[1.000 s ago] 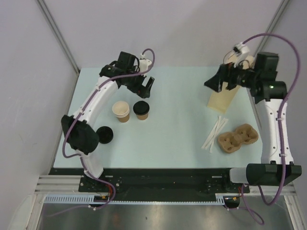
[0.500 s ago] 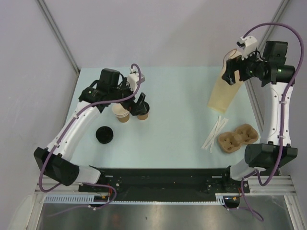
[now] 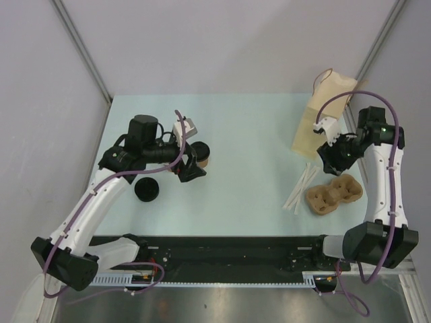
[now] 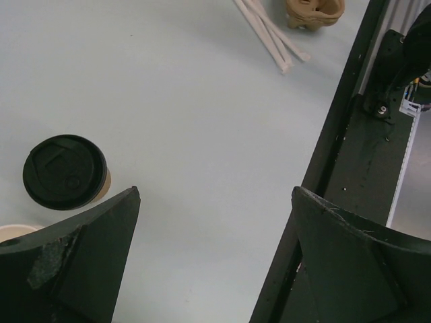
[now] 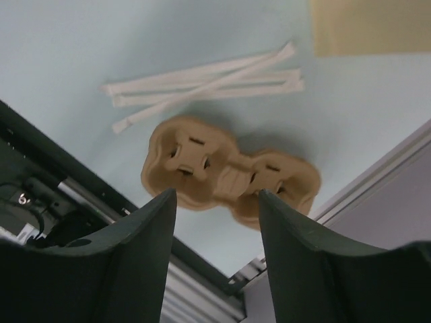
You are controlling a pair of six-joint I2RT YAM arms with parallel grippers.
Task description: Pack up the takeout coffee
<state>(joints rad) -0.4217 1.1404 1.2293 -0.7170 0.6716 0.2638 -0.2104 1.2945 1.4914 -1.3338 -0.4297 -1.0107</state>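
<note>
One takeout coffee cup (image 3: 200,153) (image 4: 65,171), tan with a black lid, stands left of centre. The white rim of a second, unlidded cup (image 4: 12,233) shows at the left wrist view's edge; from above my left arm mostly hides it. A loose black lid (image 3: 147,189) lies nearer the front. My left gripper (image 3: 190,165) (image 4: 215,192) hangs open just beside the lidded cup, with only bare table between its fingers. My right gripper (image 3: 328,156) (image 5: 217,194) hovers open above the brown pulp tray (image 3: 335,192) (image 5: 229,171), holding nothing.
A tall tan paper bag (image 3: 323,114) (image 5: 370,27) stands at the back right. Wrapped white straws (image 3: 302,187) (image 5: 202,84) lie left of the tray. The table's black front rail (image 4: 350,155) shows beside my left gripper's right finger only in the left wrist view.
My left gripper came up and toward the front, alongside the cups. My right arm swung from the bag's top down to above the tray, and its jaws narrowed.
</note>
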